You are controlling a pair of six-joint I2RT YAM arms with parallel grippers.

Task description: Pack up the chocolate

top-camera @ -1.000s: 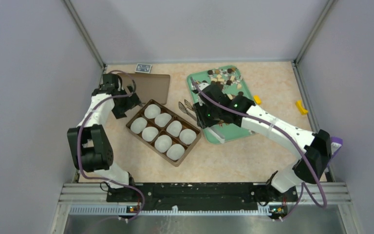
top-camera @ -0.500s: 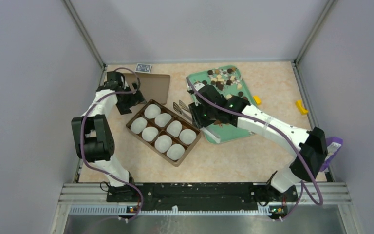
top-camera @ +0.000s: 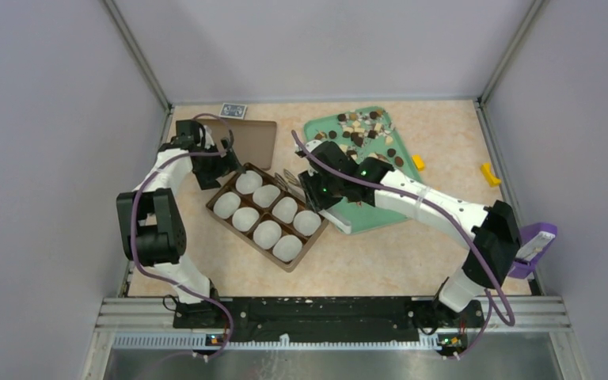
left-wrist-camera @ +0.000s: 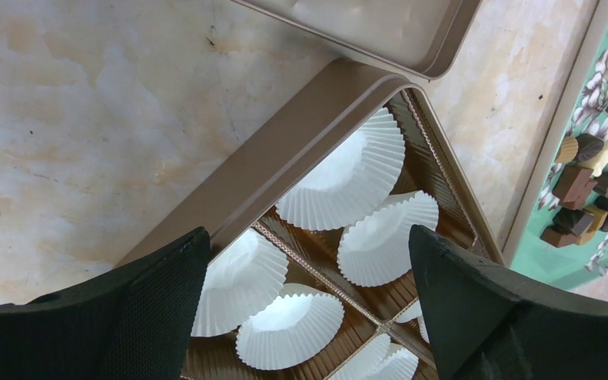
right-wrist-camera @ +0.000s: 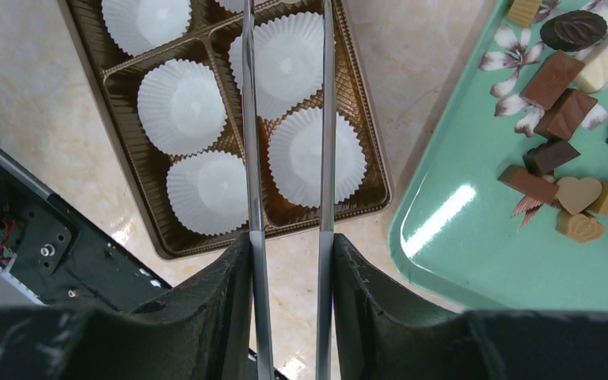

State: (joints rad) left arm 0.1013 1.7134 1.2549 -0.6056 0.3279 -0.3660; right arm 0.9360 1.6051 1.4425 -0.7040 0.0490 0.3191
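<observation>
The chocolate (top-camera: 362,127), several small dark, tan and cream pieces, lies at the far end of a green tray (top-camera: 368,215); it also shows in the right wrist view (right-wrist-camera: 558,87) and the left wrist view (left-wrist-camera: 586,174). A brown box (top-camera: 210,207) holds several empty white paper cups (top-camera: 267,233). My right gripper (top-camera: 317,190) is shut on metal tongs (right-wrist-camera: 247,119), whose two arms reach over the box's cups (right-wrist-camera: 289,59). My left gripper (left-wrist-camera: 307,233) is open and empty over the box's far left corner (left-wrist-camera: 285,150).
The box's brown lid (top-camera: 249,138) lies at the back left. A small patterned card (top-camera: 233,110) lies behind it. Two yellow blocks (top-camera: 418,161) (top-camera: 489,173) lie right of the tray. A purple object (top-camera: 534,241) sits at the right edge.
My right gripper has carried the tongs a little left, toward the box. My left gripper has moved from the lid toward the box's far left corner.
</observation>
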